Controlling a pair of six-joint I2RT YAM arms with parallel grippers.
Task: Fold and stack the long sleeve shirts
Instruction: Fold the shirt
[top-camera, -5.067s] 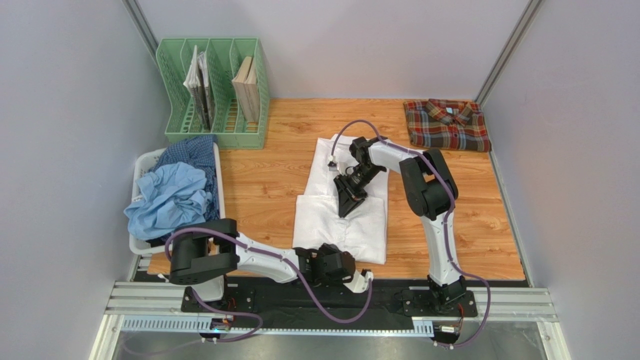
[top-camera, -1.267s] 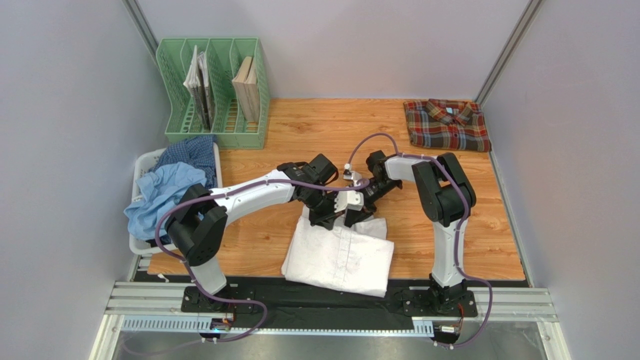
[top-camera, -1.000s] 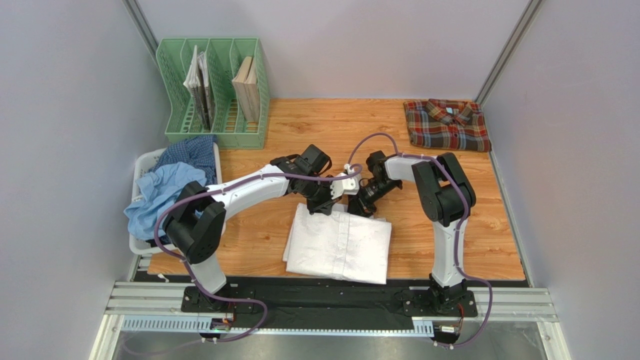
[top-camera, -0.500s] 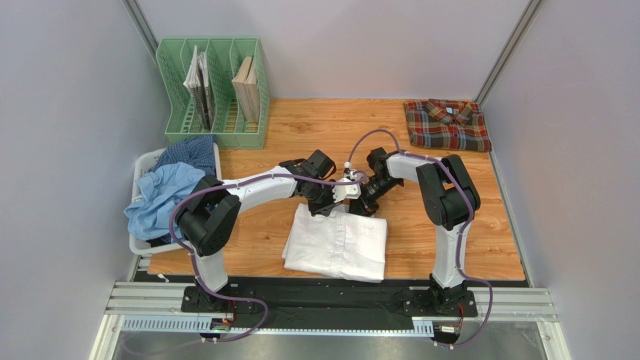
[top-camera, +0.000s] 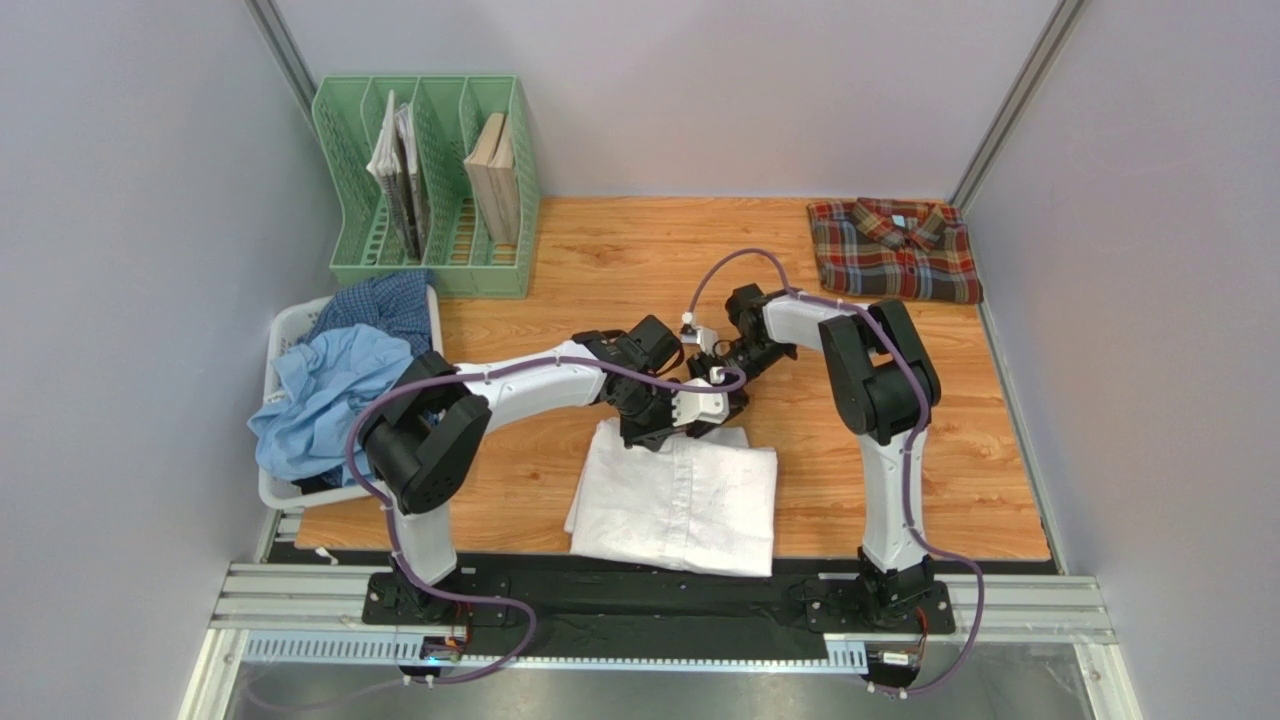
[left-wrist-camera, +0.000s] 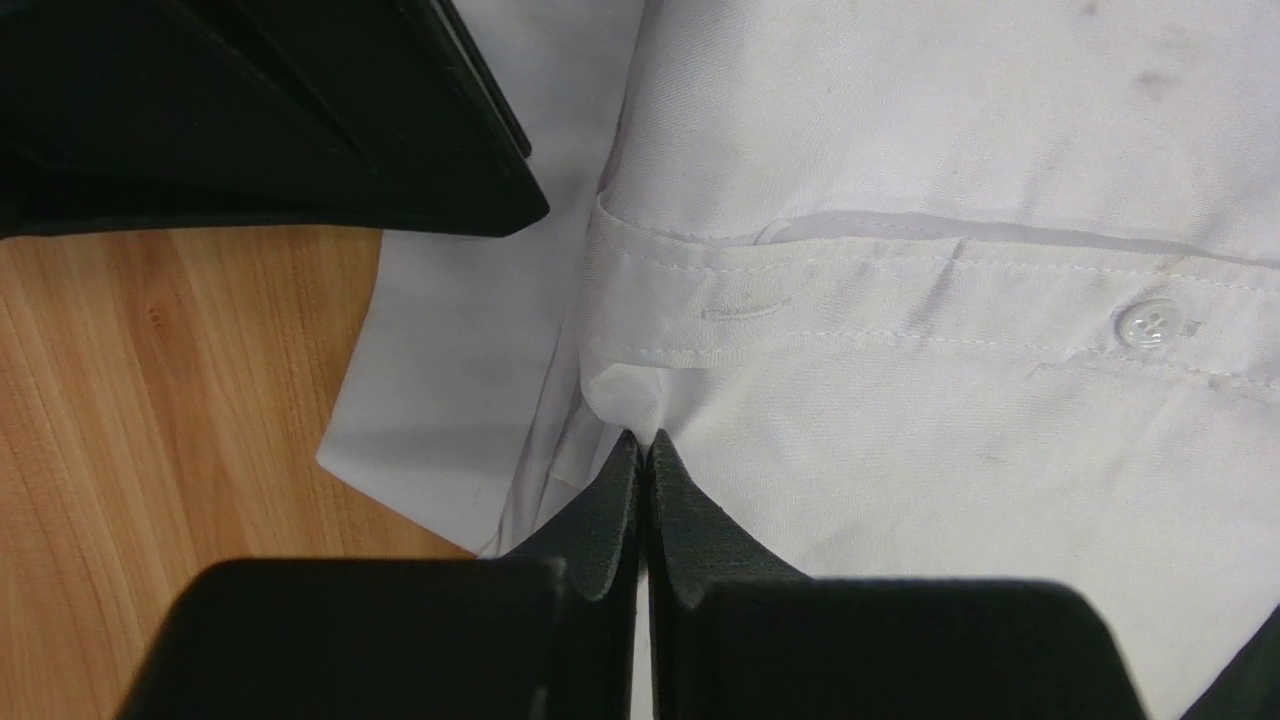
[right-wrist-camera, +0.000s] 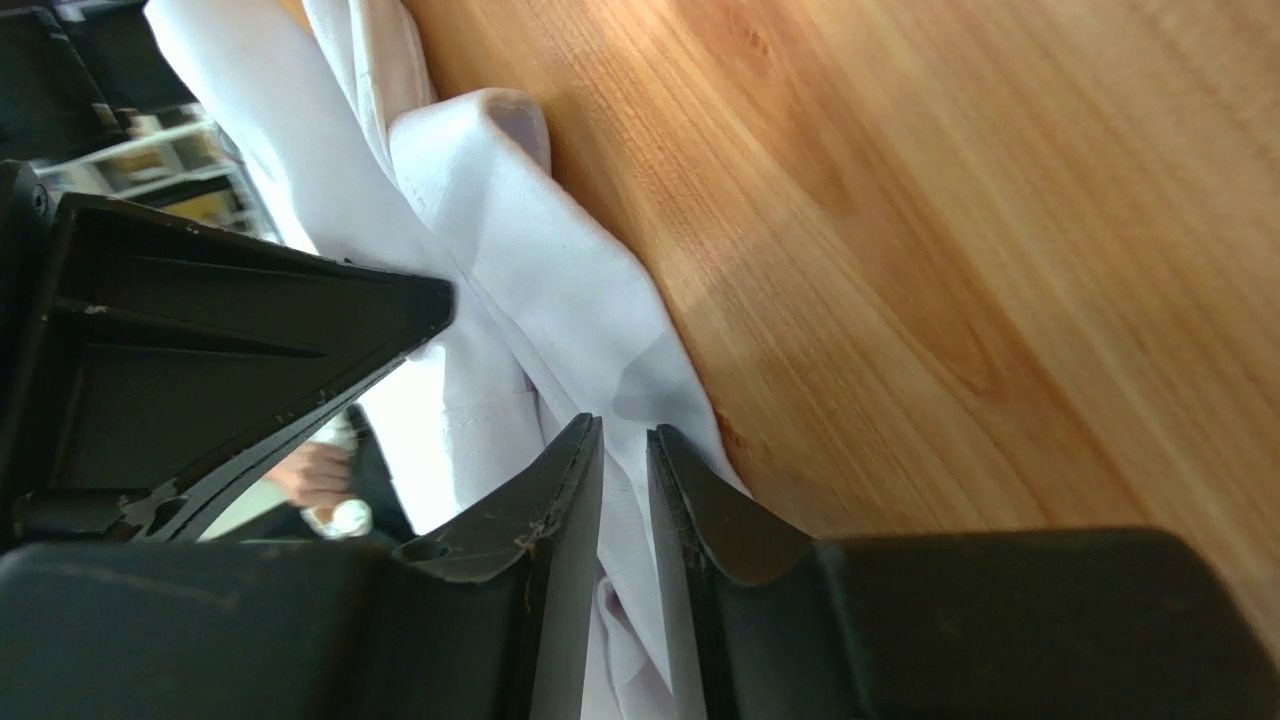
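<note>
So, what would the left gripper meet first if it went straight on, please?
The white shirt: the left gripper points into it by the buttoned band, tips seemingly pinching the cloth.

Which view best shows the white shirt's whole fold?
Top external: the whole folded white shirt lies in frame. Left wrist shows only its placket and a button; right wrist only a bunched edge.

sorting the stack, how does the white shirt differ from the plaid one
The white shirt is plain; the plaid shirt is red and navy checked. The white shirt lies front centre; the plaid shirt sits in the far right corner. The left gripper pinches the white shirt's far edge in its jaws; the plaid shirt is untouched. Both are folded flat.
</note>
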